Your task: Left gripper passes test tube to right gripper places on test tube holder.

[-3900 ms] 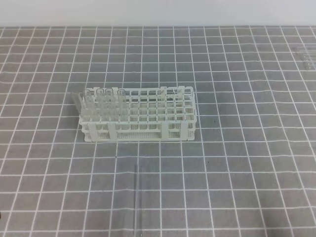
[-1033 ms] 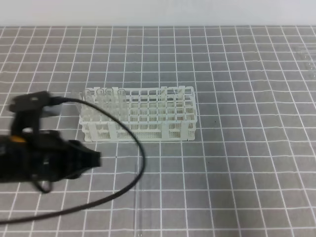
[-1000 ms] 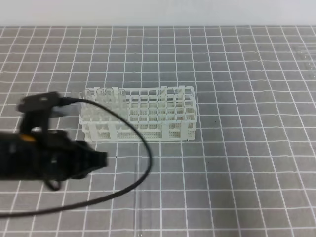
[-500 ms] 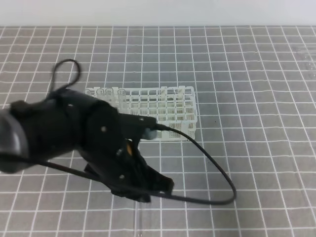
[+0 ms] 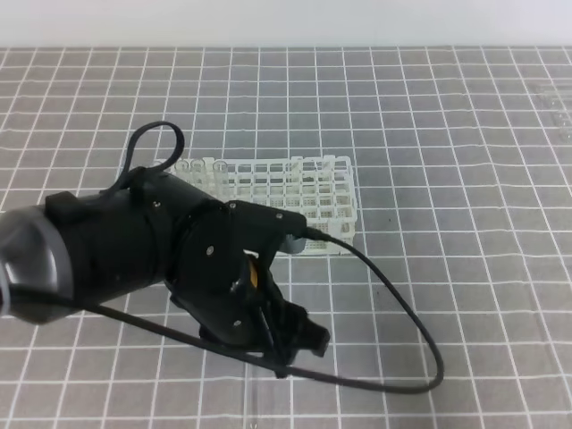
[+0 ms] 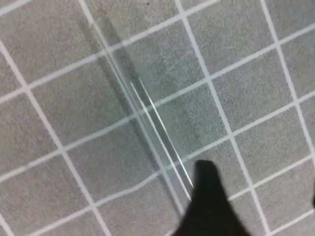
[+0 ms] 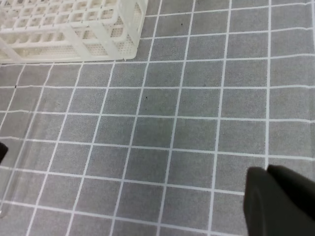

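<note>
The left claw (image 5: 299,344), matte black on a thick rounded arm with a looping black cable (image 5: 393,295), hangs low over the grey surface (image 5: 465,223), a speckled mat ruled with white lines into squares. In the wrist view 2 dark fingertips show, one at the bottom edge and a sliver of the other at the right edge, so the claw is spread.

The tube (image 6: 147,123), slender, clear and glassy with thin bright highlights along its length, lies flat on the surface, running diagonally across the grid lines. One fingertip overlaps its lower end; whether they touch cannot be told. In the high view the tube is barely visible beneath the arm.

The rack (image 5: 304,192), a white plastic lattice of small square holes in 2 tiers, stands behind the arm, which hides its left front part. Several clear tubes (image 5: 201,168) stand upright in its left end.

Of the right claw (image 7: 280,201), only a blurred black finger shows at the bottom right corner of its wrist view, well apart from the rack; its state cannot be told.
</note>
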